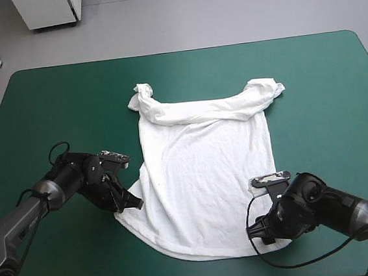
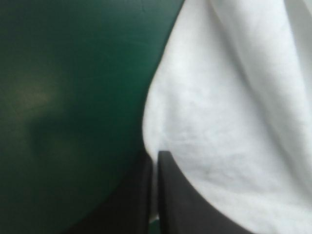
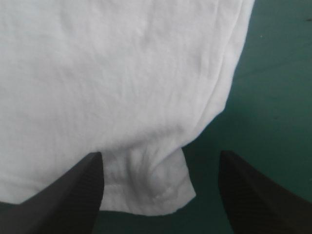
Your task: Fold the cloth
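In the high view, the white short-sleeved fabric T-shirt [image 1: 200, 169] lies spread on the teal-green table cover [image 1: 50, 99], its sleeves bunched at the far end. The left gripper [image 1: 130, 204] and right gripper [image 1: 263, 229] sit at its near corners, their fingers hard to make out. The left wrist view shows black fingers [image 2: 185, 204] pinched on the shirt's edge. The right wrist view shows fingers [image 3: 73, 190] spread wide, with a folded hem corner between them.

table [image 1: 182, 49] | teal-green cover [image 1: 323, 92] — smooth, unwrinkled | far corners rounded — thin dark rim
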